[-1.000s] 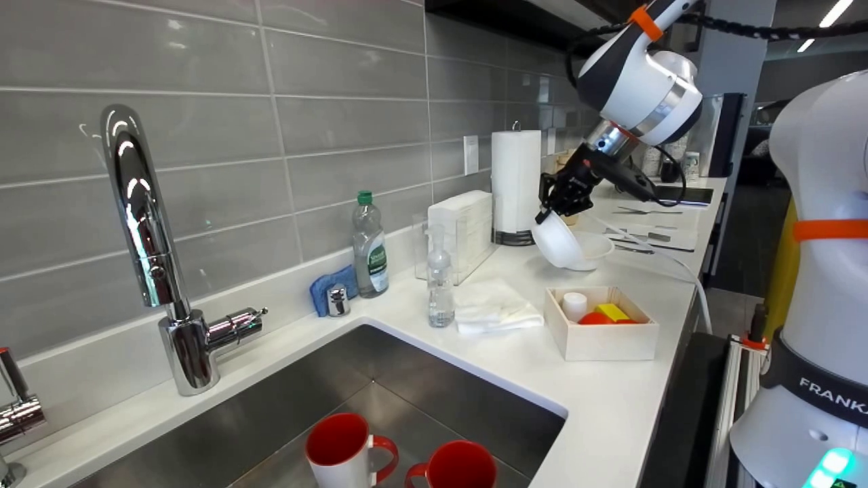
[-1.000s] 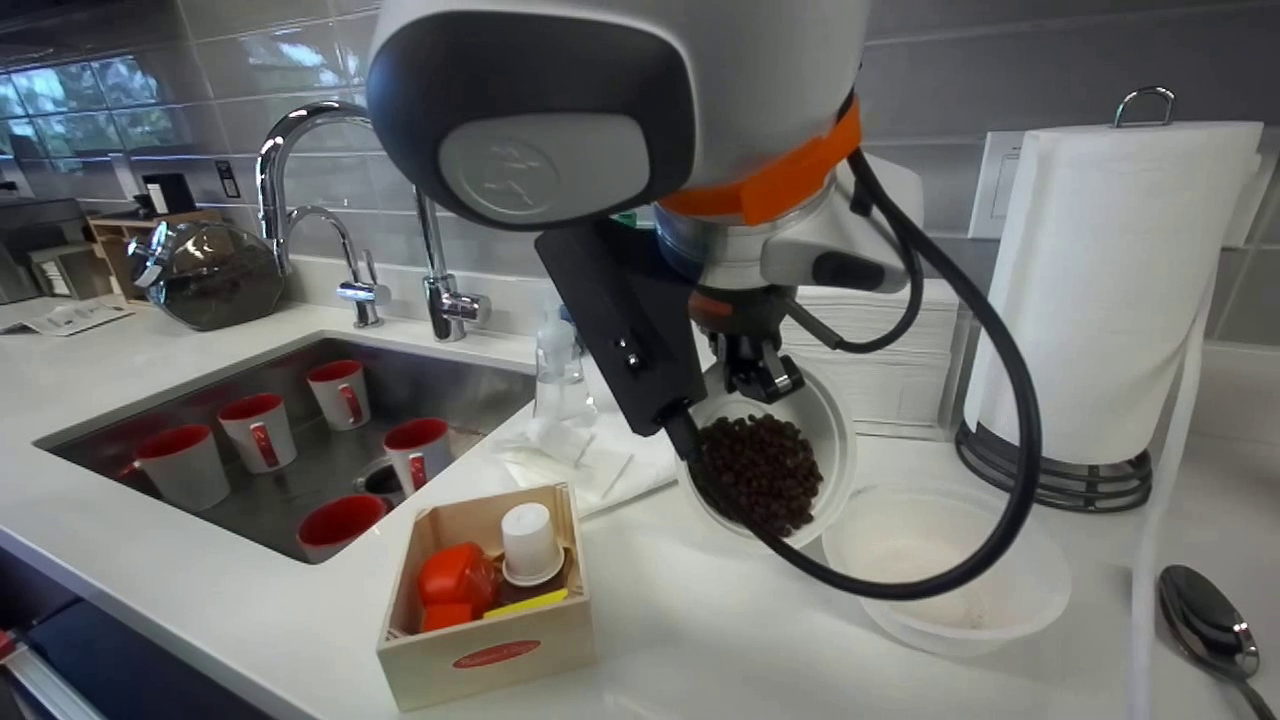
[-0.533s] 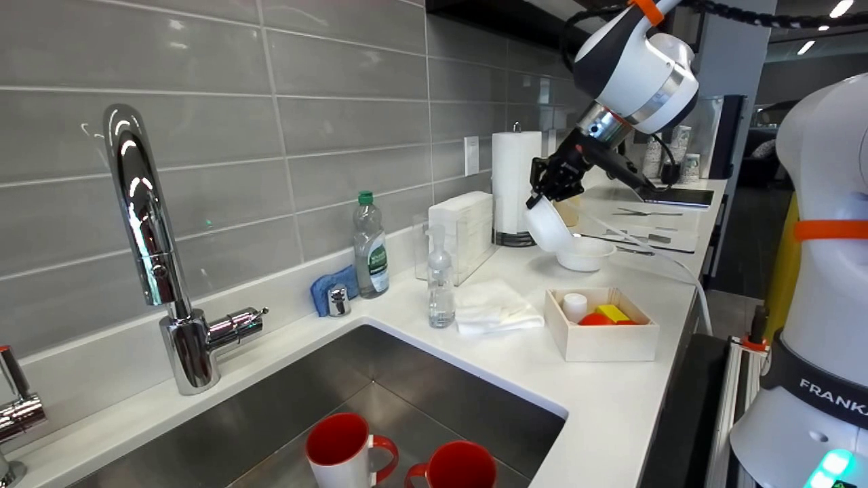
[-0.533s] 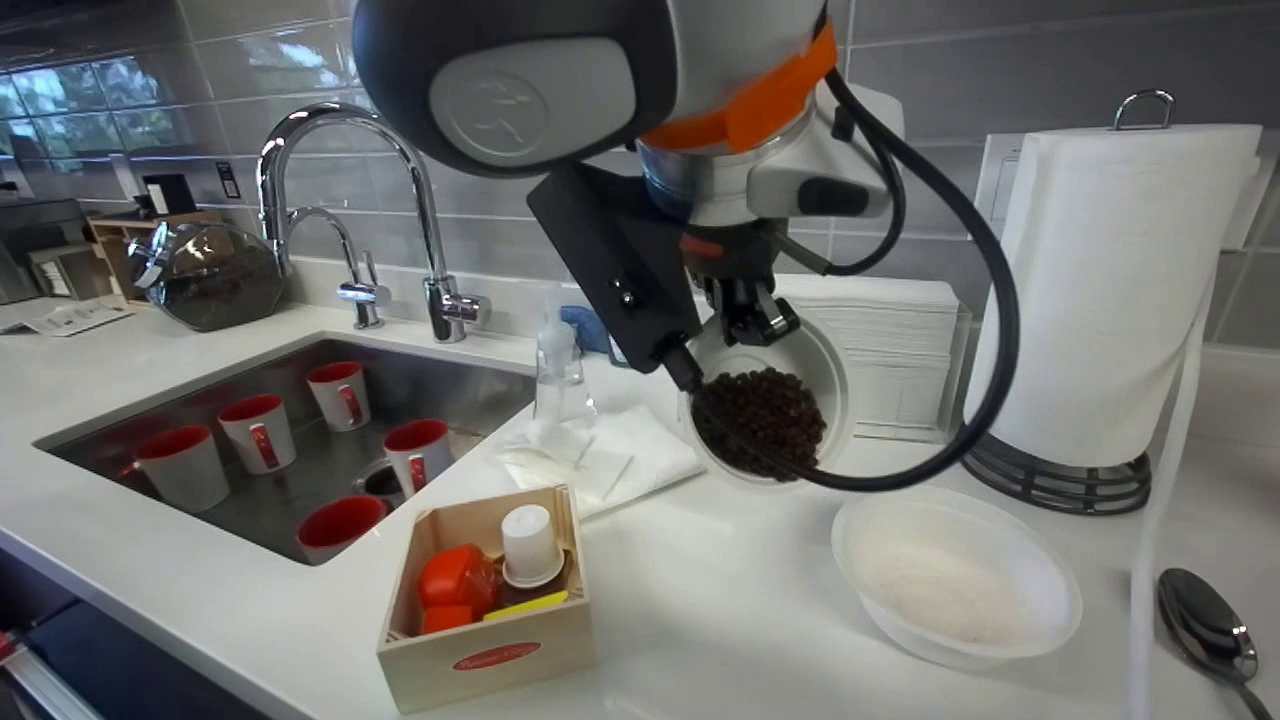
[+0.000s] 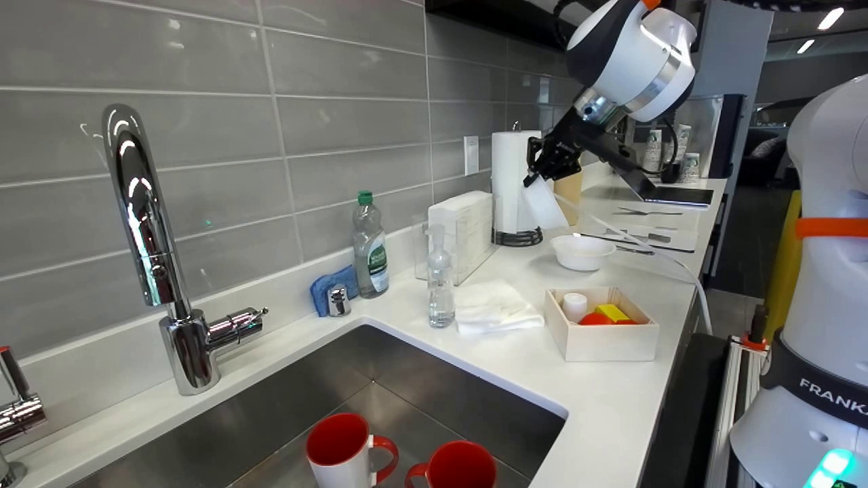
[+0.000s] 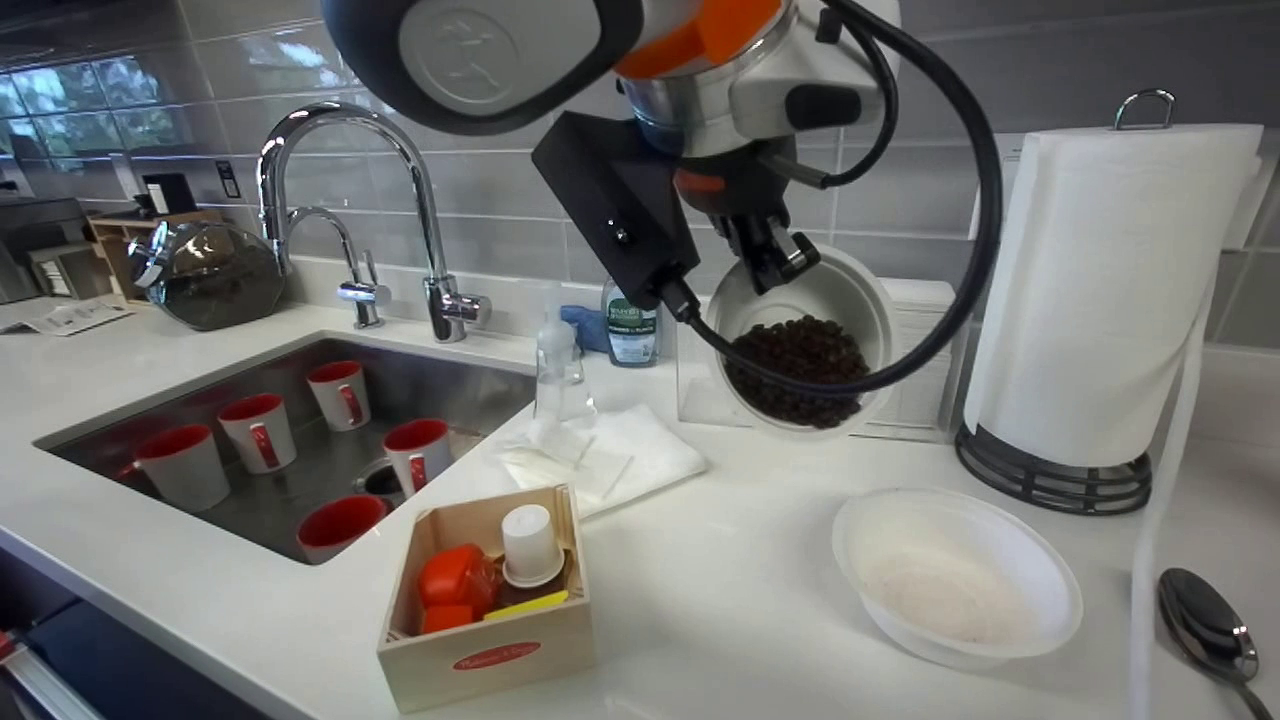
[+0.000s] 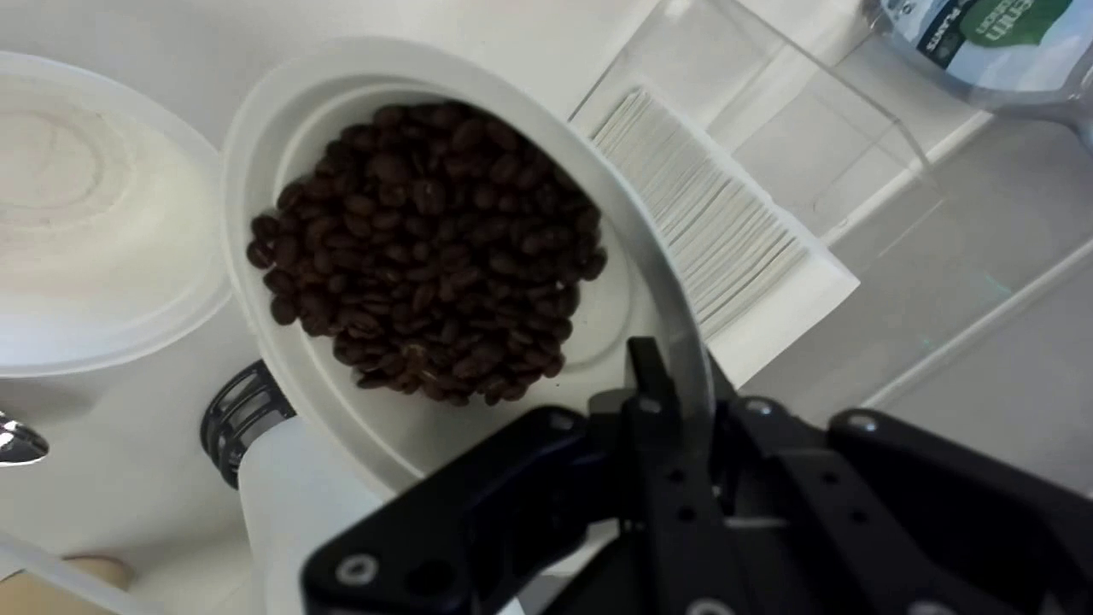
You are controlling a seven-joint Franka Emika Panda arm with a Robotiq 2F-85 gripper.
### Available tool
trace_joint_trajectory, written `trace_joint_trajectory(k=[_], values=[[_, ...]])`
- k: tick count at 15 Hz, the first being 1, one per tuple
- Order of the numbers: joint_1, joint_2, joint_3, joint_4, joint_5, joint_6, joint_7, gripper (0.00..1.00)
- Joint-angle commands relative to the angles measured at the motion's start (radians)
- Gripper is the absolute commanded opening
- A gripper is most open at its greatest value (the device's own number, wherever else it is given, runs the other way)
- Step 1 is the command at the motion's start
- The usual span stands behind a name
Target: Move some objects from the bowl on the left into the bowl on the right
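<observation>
Your tilted round white plastic bowl (image 6: pixel 835 290) now hangs higher and farther from the shallow translucent plastic bowl (image 6: pixel 950 595) on the white counter (image 6: pixel 720 600). Your black end effector (image 7: pixel 686 367) pinches the raised bowl's rim; the dark brown coffee beans (image 7: pixel 427 256) sit inside it. None show in the lower bowl, so pouring likely lies ahead.

"FRANK" on robot base (image 5: pixel 800 407), cut off at the edge; "PLANTS" on bottle (image 7: pixel 999 60); red oval (image 6: pixel 497 655) on wooden box (image 6: pixel 553 632), lettering too small to read.
</observation>
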Motion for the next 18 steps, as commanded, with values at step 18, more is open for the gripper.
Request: trace_joint_trajectory(k=[18], values=[[-0.035,0.116,-0.012,-0.007,0.205,0.249,0.024,0.0]])
